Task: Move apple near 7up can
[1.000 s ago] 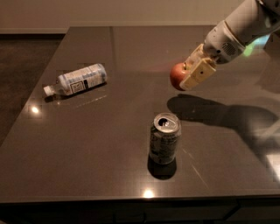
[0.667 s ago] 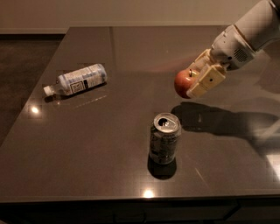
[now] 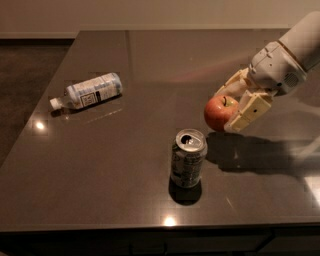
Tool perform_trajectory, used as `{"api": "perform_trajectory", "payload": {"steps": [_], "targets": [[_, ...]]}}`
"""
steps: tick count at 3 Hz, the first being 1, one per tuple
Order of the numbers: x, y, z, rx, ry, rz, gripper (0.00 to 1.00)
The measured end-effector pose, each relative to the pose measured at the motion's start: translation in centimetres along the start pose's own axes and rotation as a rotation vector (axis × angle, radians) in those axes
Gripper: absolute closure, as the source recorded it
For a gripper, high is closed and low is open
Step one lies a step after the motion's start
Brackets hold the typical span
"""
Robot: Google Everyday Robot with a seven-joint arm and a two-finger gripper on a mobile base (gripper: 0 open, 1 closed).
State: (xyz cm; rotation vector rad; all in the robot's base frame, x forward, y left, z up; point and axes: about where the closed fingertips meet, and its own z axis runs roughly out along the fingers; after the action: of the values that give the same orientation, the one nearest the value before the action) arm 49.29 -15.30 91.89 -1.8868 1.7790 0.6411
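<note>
Dark glossy table [image 3: 125, 170], beige wall [image 3: 150, 15] behind, dark floor [image 3: 25, 75] at left. Plastic bottle [image 3: 87, 91] lies on side, far left. Gripper [image 3: 229, 111] clamped on apple [image 3: 219, 114], near upright 7up can [image 3: 188, 159], right-rear of it. Versus earlier frame: apple carried closer to can.

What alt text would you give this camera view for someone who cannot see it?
The robot's gripper holds a red apple over a dark table, close beside an upright 7up can. A clear plastic bottle lies on its side farther off, toward the table's left edge.
</note>
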Motion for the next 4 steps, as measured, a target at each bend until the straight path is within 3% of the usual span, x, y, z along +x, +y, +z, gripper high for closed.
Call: {"api": "perform_trajectory", "payload": {"steps": [1, 3, 4], "targets": [[-0.3, 2.1, 0.9, -0.051, -0.012, -0.064, 1.0], [-0.1, 3.2, 3.5, -0.088, 0.065, -0.122, 1.0], [0.5, 2.8, 4.5, -0.087, 0.105, -0.116, 0.84]]}}
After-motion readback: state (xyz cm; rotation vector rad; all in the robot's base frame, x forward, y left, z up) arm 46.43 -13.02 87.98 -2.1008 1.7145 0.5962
